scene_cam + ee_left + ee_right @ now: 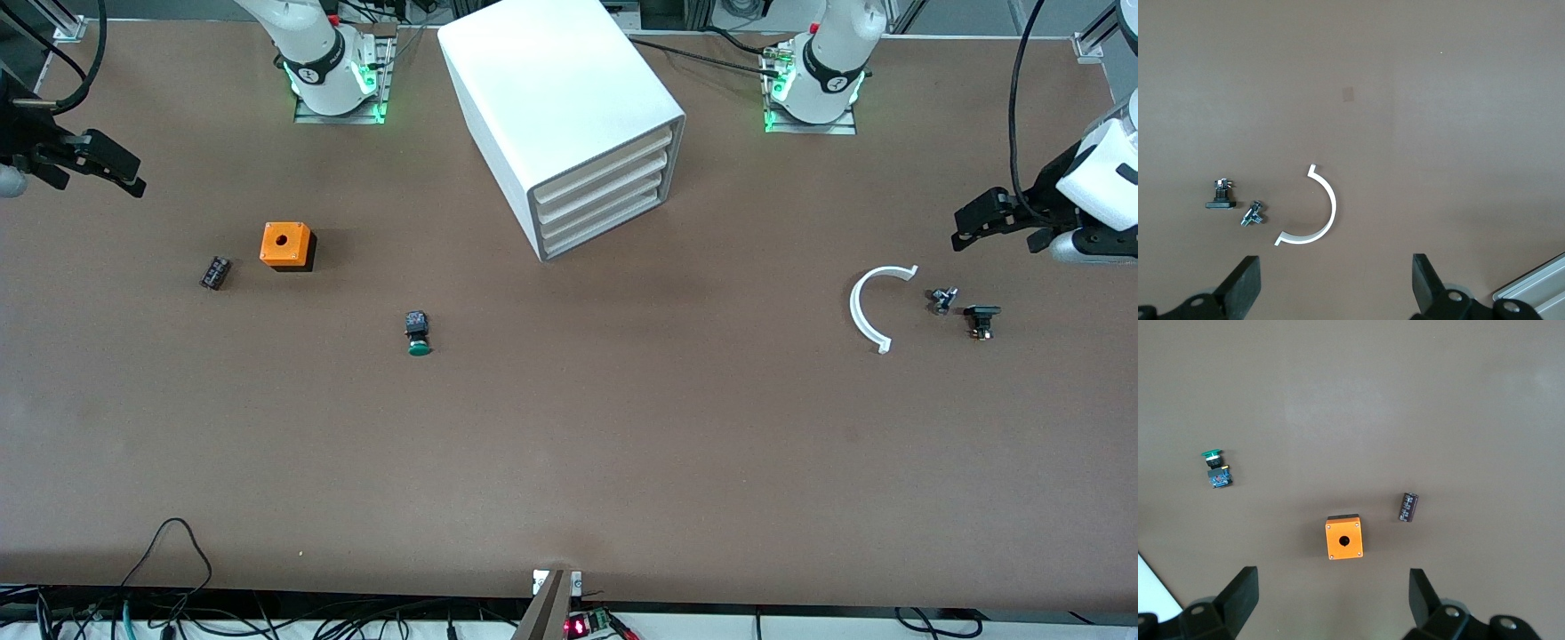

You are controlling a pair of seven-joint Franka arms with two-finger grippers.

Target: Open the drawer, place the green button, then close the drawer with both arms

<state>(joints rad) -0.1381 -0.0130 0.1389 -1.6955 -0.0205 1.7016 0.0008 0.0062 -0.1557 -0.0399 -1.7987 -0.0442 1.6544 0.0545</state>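
Observation:
The white cabinet stands at the back middle of the table with its four drawers shut; the lower drawers sit flush. The button, a black body with a green cap, lies on its side on the table, nearer the front camera than the cabinet; it also shows in the right wrist view. My right gripper is open and empty in the air over the right arm's end of the table, and shows in its own wrist view. My left gripper is open and empty over the left arm's end, and shows in its own view.
An orange box with a hole and a small black part lie under the right gripper's area. A white curved strip, a small metal screw and a black part lie near the left gripper.

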